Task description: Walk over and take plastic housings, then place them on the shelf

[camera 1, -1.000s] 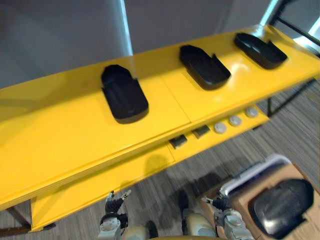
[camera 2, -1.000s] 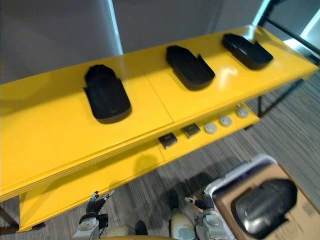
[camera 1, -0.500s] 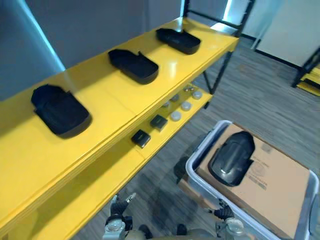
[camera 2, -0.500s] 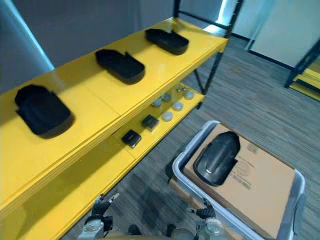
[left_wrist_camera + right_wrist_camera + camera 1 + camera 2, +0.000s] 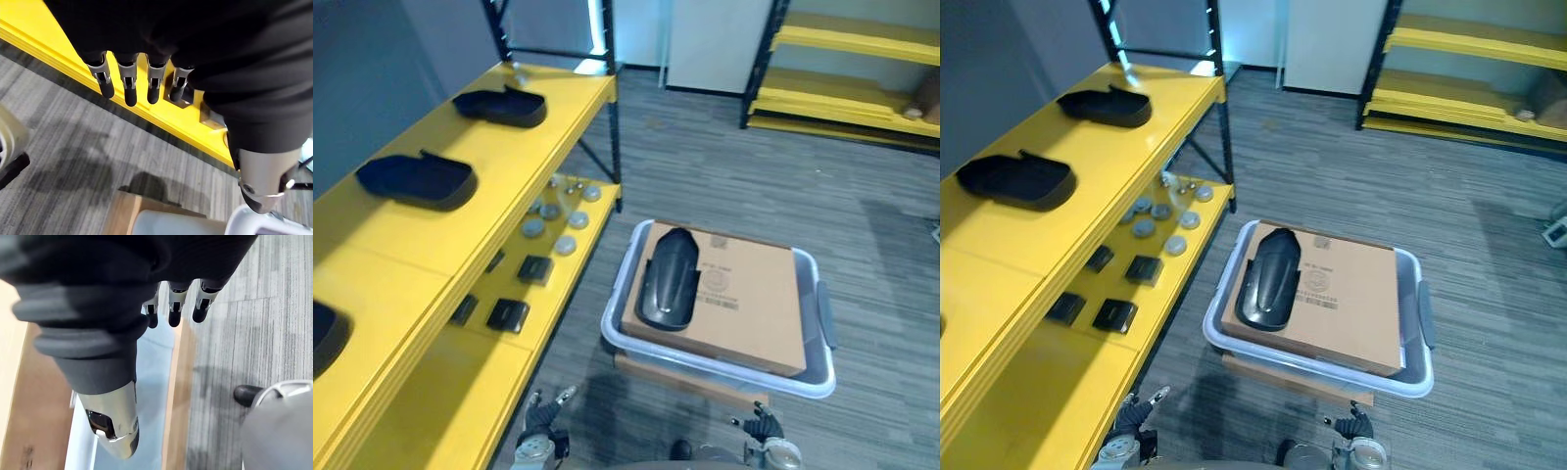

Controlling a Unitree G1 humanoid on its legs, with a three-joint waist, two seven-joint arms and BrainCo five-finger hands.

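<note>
A black plastic housing (image 5: 666,279) lies on a cardboard box (image 5: 749,299) inside a grey-blue bin (image 5: 724,367) on the floor ahead. Three more black housings rest on the yellow shelf's top board (image 5: 401,235): one at the far end (image 5: 499,106), one in the middle (image 5: 416,179), and one cut off by the near left edge (image 5: 325,338). My left hand (image 5: 540,421) hangs low beside the shelf with straight fingers (image 5: 129,90) and holds nothing. My right hand (image 5: 762,428) hangs near the bin's front, fingers (image 5: 174,313) relaxed and empty.
The lower yellow board carries small black blocks (image 5: 507,314) and several round silver discs (image 5: 558,211). A dark post (image 5: 612,147) stands at the shelf's far end. More yellow racks (image 5: 842,39) line the far wall. Grey carpet lies between the bin and those racks.
The camera has swung to the right: the shelf now runs along the left side and the bin with the housing sits in the middle. Both hands still hang open.
</note>
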